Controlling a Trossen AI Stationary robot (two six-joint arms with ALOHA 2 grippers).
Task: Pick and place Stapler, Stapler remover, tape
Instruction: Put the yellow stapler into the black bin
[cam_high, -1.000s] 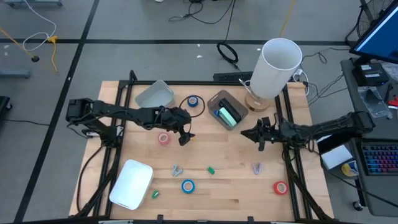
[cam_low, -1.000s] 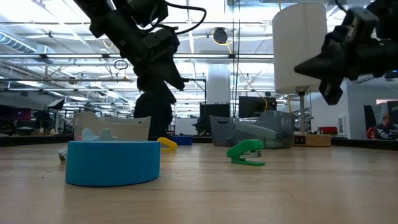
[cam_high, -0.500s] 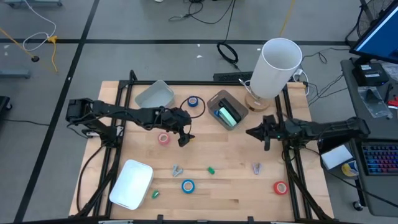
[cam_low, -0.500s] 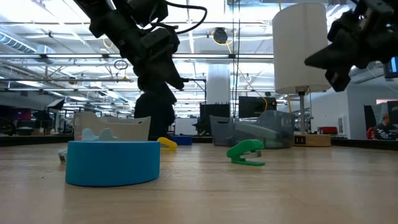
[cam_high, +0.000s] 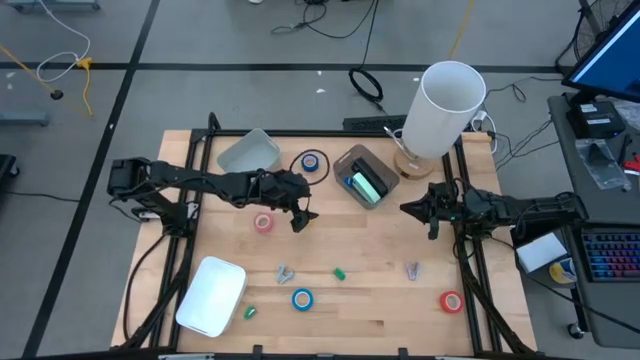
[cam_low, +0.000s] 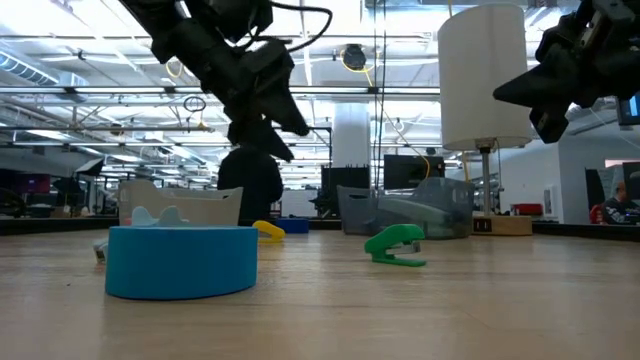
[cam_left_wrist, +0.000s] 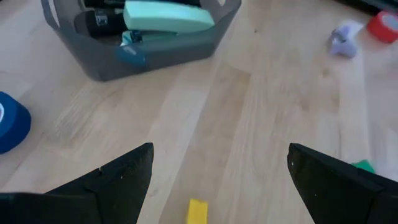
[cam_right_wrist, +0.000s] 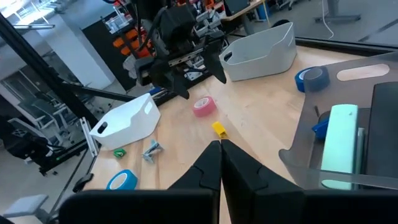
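My left gripper (cam_high: 300, 218) (cam_left_wrist: 221, 155) hangs open above the bare wood near the table's middle, over a small yellow stapler (cam_left_wrist: 198, 211). The mint-green stapler (cam_high: 368, 185) (cam_left_wrist: 168, 15) lies in a dark grey bin (cam_high: 350, 165) just beyond it. My right gripper (cam_high: 408, 209) (cam_right_wrist: 219, 144) is shut and empty, raised at the bin's right. Tape rolls lie flat on the table: pink (cam_high: 263, 222), blue (cam_high: 310, 163), blue (cam_high: 302, 298) (cam_low: 180, 262) and red (cam_high: 451, 300). Two stapler removers (cam_high: 285, 272) (cam_high: 413, 270) lie toward the near edge.
A tall white cylinder lamp (cam_high: 448, 105) stands at the far right corner. A white bin (cam_high: 211, 296) sits near left, and a pale grey bin (cam_high: 250, 152) far left. Small green staplers (cam_high: 339, 271) (cam_high: 249, 311) lie near the blue roll. Bare wood lies between the two grippers.
My right gripper has drawn back toward the table's right edge, staying shut. My left gripper has barely moved. Nothing on the table has moved.
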